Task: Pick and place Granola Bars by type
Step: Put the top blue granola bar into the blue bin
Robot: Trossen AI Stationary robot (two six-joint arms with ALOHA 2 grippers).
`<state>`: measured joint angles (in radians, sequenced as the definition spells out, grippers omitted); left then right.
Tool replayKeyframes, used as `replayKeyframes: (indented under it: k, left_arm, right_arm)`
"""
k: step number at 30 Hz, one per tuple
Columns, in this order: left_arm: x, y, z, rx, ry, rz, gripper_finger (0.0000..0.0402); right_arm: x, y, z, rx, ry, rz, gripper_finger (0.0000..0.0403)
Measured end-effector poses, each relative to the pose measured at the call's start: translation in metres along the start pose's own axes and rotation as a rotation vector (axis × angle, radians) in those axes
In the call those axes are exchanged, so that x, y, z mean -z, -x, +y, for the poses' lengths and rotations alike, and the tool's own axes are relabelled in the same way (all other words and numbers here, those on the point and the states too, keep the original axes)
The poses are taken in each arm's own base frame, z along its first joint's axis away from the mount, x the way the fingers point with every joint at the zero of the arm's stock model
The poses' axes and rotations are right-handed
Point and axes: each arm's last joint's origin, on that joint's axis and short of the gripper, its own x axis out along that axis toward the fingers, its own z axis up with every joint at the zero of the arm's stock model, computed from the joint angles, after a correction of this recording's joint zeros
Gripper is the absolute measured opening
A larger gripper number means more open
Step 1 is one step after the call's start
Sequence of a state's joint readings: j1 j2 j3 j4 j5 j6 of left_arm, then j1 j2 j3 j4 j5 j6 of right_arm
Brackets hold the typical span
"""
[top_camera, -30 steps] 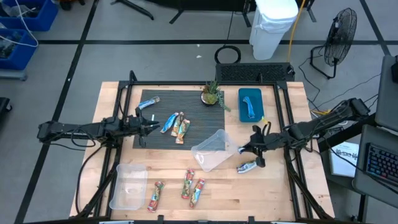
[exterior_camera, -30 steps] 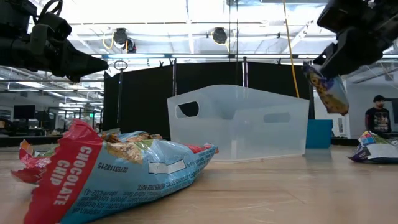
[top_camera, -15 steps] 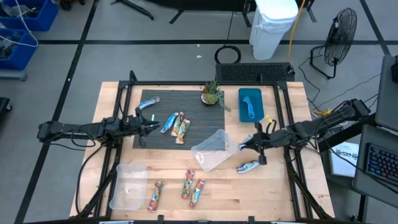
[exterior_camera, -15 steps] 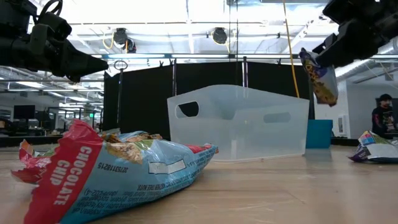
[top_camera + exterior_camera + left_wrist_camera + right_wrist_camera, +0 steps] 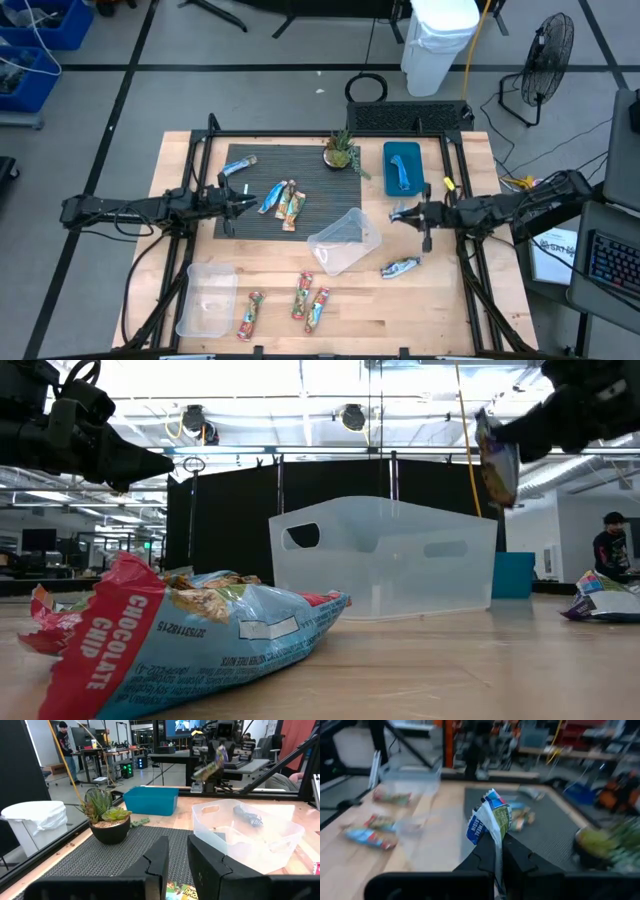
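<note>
My right gripper (image 5: 398, 214) hangs above the table's right side, just right of a clear bin (image 5: 345, 240), and is shut on a blue-and-green granola bar (image 5: 489, 819). That bin is empty. My left gripper (image 5: 245, 205) waits level over the dark mat's left part, its fingers (image 5: 159, 857) a little apart with nothing between them. More bars lie on the mat (image 5: 283, 201), near the front edge (image 5: 303, 297) and at the right (image 5: 398, 267). My right gripper pinches one end of the bar's wrapper (image 5: 492, 840) between its two fingers. The fingers come level from the table's right. The bar juts out past the fingertips and hangs in the air (image 5: 497, 458), clear of the table and the bin.
A second clear bin (image 5: 207, 298) stands at the near left, a teal bin (image 5: 403, 167) at the far right and a small potted plant (image 5: 343, 152) at the mat's far edge. A person (image 5: 607, 545) stands in the room beyond the table.
My right gripper has drawn back toward the table's far right with the bar, rising and tipping up to level. The bar, which hung slanted lower down, now sits higher and more upright. The grip stays shut.
</note>
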<state>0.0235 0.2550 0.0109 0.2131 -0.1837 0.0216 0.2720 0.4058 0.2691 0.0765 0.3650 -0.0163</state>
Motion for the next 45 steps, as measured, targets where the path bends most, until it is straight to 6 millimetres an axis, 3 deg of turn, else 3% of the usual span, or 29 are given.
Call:
replayKeyframes:
  k: [11,15,18,25,27,45]
  left_arm:
    - [0.000,0.000,0.000,0.000,0.000,0.000,0.0076]
    - [0.000,0.000,0.000,0.000,0.000,0.000,0.0076]
    - [0.000,0.000,0.000,0.000,0.000,-0.001,0.0076]
    - [0.000,0.000,0.000,0.000,0.000,-0.001,0.0076]
    - [0.000,0.000,0.000,0.000,0.000,-0.001,0.0076]
    - [0.000,0.000,0.000,0.000,0.000,-0.001,0.0076]
  right_arm:
    - [-0.019,0.018,-0.024,0.170,0.112,-0.189,0.0003]
    - [-0.033,0.025,-0.029,0.150,0.111,-0.256,0.0003]
    - [-0.039,0.027,-0.028,0.012,0.036,-0.297,0.0003]
    - [-0.038,0.032,-0.009,-0.738,-0.144,-0.240,0.0006]
    - [-0.037,0.033,-0.006,-0.854,-0.179,-0.197,0.0005]
    - [-0.030,0.022,-0.004,-0.826,-0.168,-0.142,0.0007]
